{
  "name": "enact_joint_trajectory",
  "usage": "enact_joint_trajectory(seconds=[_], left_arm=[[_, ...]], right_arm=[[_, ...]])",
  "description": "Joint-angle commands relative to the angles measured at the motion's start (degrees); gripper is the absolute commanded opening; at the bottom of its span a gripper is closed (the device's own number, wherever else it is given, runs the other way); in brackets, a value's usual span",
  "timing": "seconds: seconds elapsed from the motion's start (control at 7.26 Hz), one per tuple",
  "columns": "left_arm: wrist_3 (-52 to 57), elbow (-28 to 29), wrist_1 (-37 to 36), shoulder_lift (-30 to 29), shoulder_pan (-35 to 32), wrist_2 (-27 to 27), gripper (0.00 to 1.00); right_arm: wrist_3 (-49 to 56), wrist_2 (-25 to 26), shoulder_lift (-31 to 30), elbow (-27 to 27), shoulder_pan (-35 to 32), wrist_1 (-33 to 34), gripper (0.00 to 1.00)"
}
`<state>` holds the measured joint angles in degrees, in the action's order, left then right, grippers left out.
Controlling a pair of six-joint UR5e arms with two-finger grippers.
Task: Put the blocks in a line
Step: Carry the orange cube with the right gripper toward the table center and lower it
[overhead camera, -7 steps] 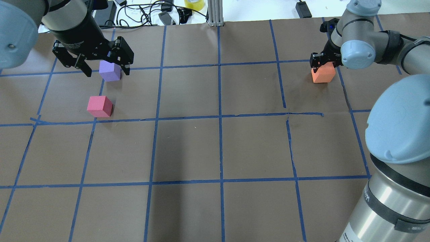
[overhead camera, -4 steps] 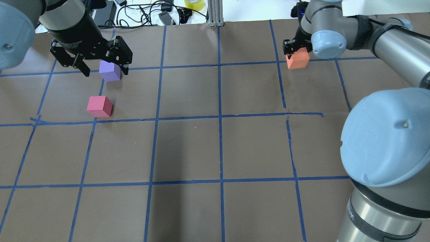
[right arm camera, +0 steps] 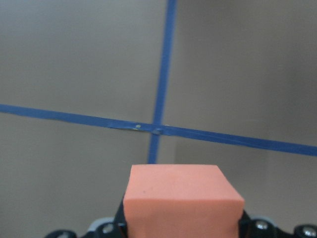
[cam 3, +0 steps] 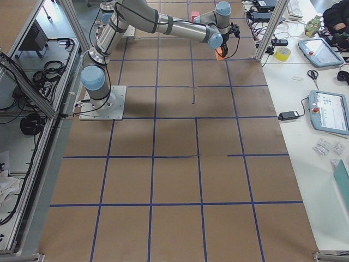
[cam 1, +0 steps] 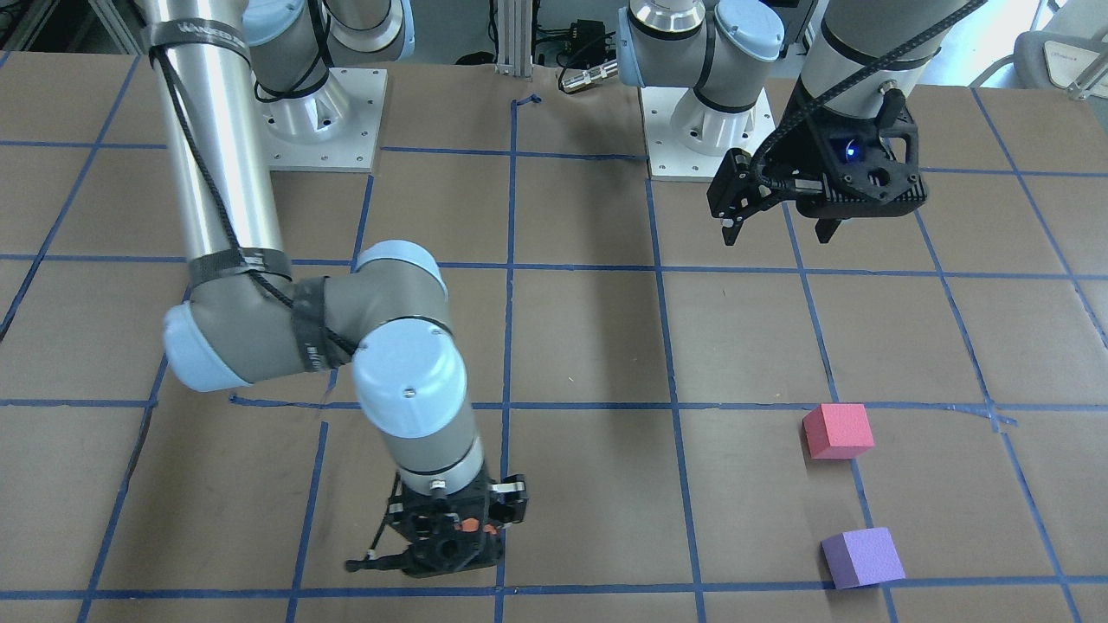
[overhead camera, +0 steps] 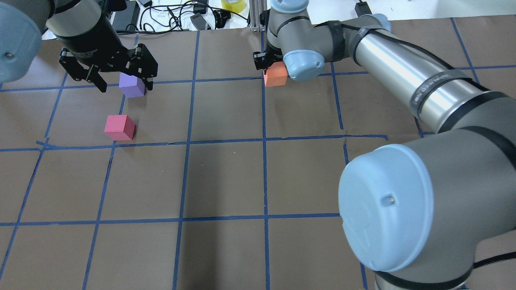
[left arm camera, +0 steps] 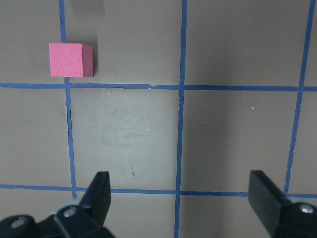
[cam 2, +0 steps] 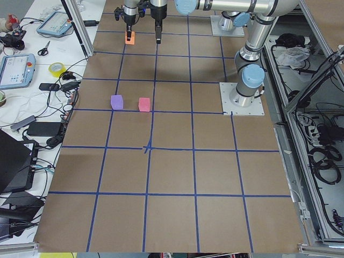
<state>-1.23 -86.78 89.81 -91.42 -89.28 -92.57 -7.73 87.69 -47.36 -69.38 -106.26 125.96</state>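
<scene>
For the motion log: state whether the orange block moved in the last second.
Yes. Held by the right gripper, the orange block travelled leftward in the overhead view, reaching the centre tape line.

My wrist camera looks down close past my left pincer (left arm camera: 178, 174) onto the bench (left arm camera: 237, 134); overhead and front cameras face oppositely across it.

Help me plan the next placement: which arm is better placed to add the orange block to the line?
Right, likely: the right pincer is shut on the orange block, while the left pincer is open and empty.
</scene>
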Motion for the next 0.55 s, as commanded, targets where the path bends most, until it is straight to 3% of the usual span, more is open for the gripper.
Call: enact_joint_trajectory(seconds=[0.0, 0.41], left_arm=[[0.00, -0.14, 0.10, 0.19, 0.60, 0.02, 1.00], [0.00, -0.32, 0.10, 0.19, 0.69, 0.02, 1.00]], right_arm=[[-6.82, -0.07, 4.46, 3.90, -6.22, 0.17, 0.39], [-11.77, -0.16, 5.61, 3.46, -8.61, 0.78, 0.42]])
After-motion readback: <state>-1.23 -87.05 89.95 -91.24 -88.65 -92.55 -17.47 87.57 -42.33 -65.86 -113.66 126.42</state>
